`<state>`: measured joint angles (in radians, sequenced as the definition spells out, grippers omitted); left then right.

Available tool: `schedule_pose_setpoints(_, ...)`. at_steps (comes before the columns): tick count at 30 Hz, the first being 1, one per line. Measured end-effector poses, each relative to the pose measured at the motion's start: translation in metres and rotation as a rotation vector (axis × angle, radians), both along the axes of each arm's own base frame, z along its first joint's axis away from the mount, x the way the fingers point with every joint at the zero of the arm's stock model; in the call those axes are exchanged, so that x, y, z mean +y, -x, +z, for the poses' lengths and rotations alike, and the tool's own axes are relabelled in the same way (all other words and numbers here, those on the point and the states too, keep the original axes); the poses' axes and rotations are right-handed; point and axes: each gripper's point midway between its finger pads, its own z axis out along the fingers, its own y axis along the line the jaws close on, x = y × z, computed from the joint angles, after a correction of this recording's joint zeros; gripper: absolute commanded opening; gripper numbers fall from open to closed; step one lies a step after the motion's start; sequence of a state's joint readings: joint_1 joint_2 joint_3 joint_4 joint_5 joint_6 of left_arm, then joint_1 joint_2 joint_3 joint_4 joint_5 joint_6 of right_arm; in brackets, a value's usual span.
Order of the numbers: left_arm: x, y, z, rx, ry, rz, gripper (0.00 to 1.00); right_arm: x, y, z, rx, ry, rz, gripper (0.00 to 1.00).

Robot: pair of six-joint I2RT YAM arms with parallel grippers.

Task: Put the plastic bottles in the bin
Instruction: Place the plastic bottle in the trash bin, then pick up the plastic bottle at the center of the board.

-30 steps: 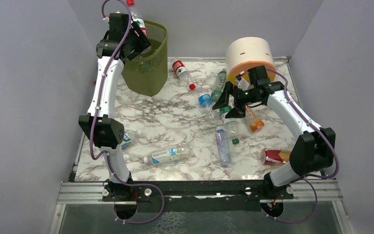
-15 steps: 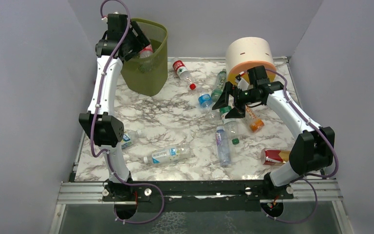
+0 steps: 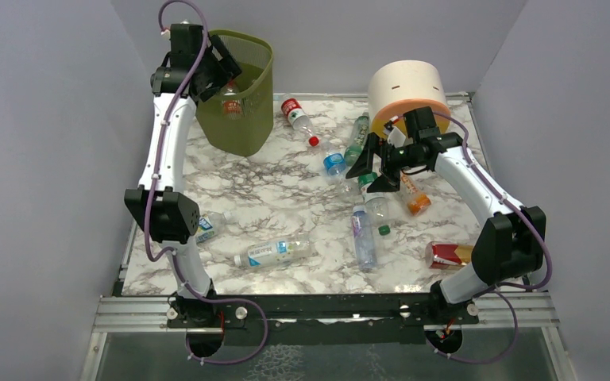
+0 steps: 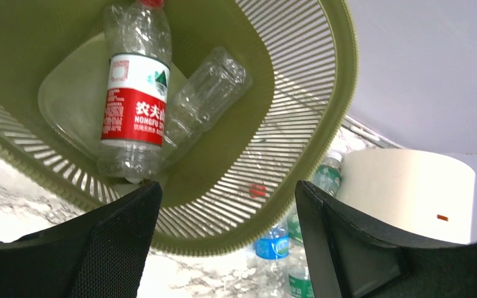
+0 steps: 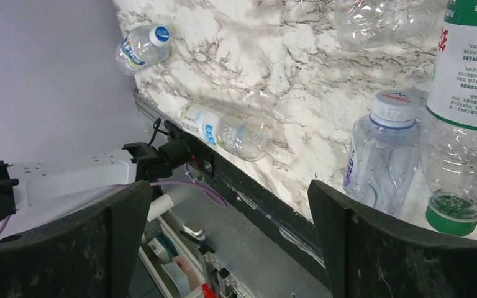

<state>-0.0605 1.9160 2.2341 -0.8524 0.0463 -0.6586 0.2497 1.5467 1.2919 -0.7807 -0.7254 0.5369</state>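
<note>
Marbled tabletop (image 3: 270,198) carries plastic bottles (image 3: 274,252) that look empty, light, slick and crushable, best pinched mid-label; left gripper (image 4: 227,186) and right gripper (image 5: 228,186) both gape empty.

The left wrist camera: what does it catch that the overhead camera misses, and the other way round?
Only the left wrist view looks far enough down into the bin to show a label-less bottle lying beside the red-labelled bottle. Only the overhead view shows the right gripper, the orange-filled bottle and a bottle lying near the table's front edge. Both show the bin, the red-labelled bottle in it, the cream cylinder and a blue-labelled bottle.
</note>
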Motion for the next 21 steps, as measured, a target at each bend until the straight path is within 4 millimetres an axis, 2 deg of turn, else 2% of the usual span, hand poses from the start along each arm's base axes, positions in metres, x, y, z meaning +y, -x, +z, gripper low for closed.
schedule_pose_setpoints(4,-0.004,0.014,0.005,0.0,0.029,-0.015,0.92,0.0,0.0,0.0,-0.001,-0.001,0.0,1.0)
schedule_pose_setpoints(10,-0.014,0.045,0.013,-0.005,0.09,-0.046,0.95,0.0,0.002,-0.004,0.011,0.002,0.001,1.0)
schedule_pose_setpoints(16,-0.018,0.095,0.0,0.054,0.123,-0.076,0.99,-0.001,0.011,-0.016,0.05,0.012,0.007,0.99)
schedule_pose_setpoints(21,-0.022,0.125,-0.016,0.099,0.14,-0.1,0.99,0.007,0.02,-0.019,0.062,0.015,0.032,1.0)
